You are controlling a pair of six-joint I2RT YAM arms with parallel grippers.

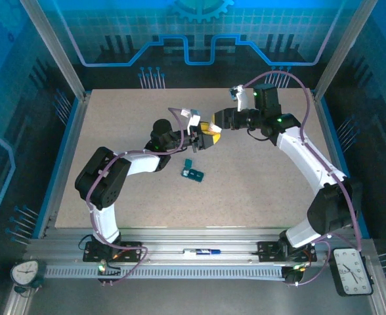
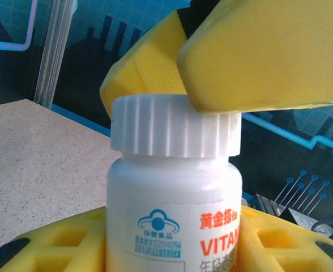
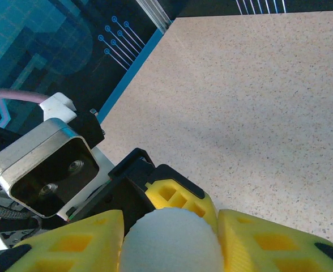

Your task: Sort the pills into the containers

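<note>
- The left gripper [image 1: 206, 139] is holding a white bottle [image 2: 172, 192] by its body. Its yellow fingers [image 2: 59, 246] are pressing in on the two sides of the lower half, and the bottle is sitting between them.
- The bottle's label is facing the left wrist camera, showing orange letters reading "VITA" and a small blue emblem just above the fingers.
- The right gripper [image 1: 214, 126] is gripping the ribbed white cap [image 2: 175, 127] at the top of the bottle. Its right fingers [image 3: 70, 246] are sitting closed against opposite sides of the cap, with the cap filling the space between them.
- In the left wrist view, one right finger is resting behind the cap on its left, and the other is covering the cap's upper right edge.
- The two pairs of fingers are meeting at the bottle, the right pair just above the left pair.
- The left wrist camera [image 3: 47, 167] is sitting just to the left of the right fingers.
- The teal pill box [image 1: 194, 174] is lying on the table [image 1: 114, 118], well apart from both pairs of fingers, on the side toward the arm bases.
- A smaller teal piece [image 1: 188, 162] is lying just beside the pill box, between it and the left fingers.
- The box is too small to tell what its compartments are holding.
</note>
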